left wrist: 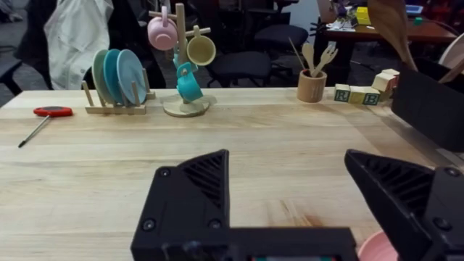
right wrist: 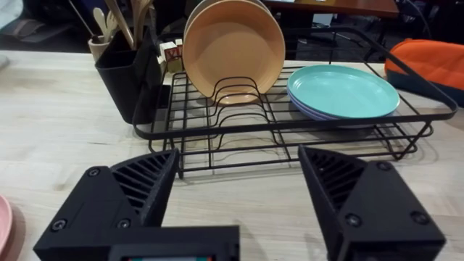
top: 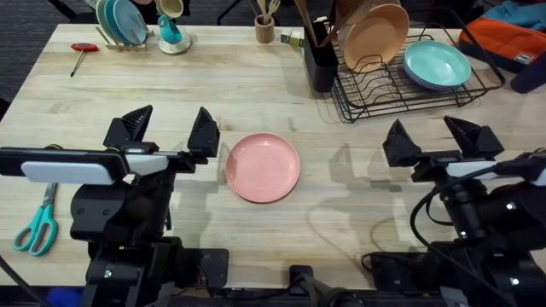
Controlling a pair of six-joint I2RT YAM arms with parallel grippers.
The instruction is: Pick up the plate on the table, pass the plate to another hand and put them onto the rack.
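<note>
Over at the far left of the bench [top: 256, 94], scissors [top: 36, 226] with teal handles lie near the front edge, and a red-handled screwdriver [top: 83, 49] lies toward the back. Behind it a small wooden stand [top: 119, 38] holds upright teal plates, with a mug tree [left wrist: 181, 58] carrying a pink, a tan and a teal mug just beside it.

Next comes the left gripper [top: 171, 128], hovering above the bench with its fingers [top: 128, 126] spread wide apart and nothing between them. Just beside its right fingertip, the pink plate [top: 263, 167] lies flat on the bench near the middle, apart from both grippers and with bare wood all around it.

Behind the plate, a wooden cup of utensils [top: 265, 29] stands at the back edge, with lettered blocks [left wrist: 357, 94] next to it. A black utensil holder [top: 319, 53] stands against the left end of the black wire rack [top: 375, 89]. In the rack, a peach-orange plate [right wrist: 233, 49] stands upright in the slots, and a teal plate [right wrist: 342, 90] lies flat on a stack at the rack's right end.

Nearer the front, the right gripper [top: 435, 136] hangs above the bench in front of the rack, its fingers likewise wide open and empty. An orange and grey bag [top: 503, 43] sits past the rack at the far right.
</note>
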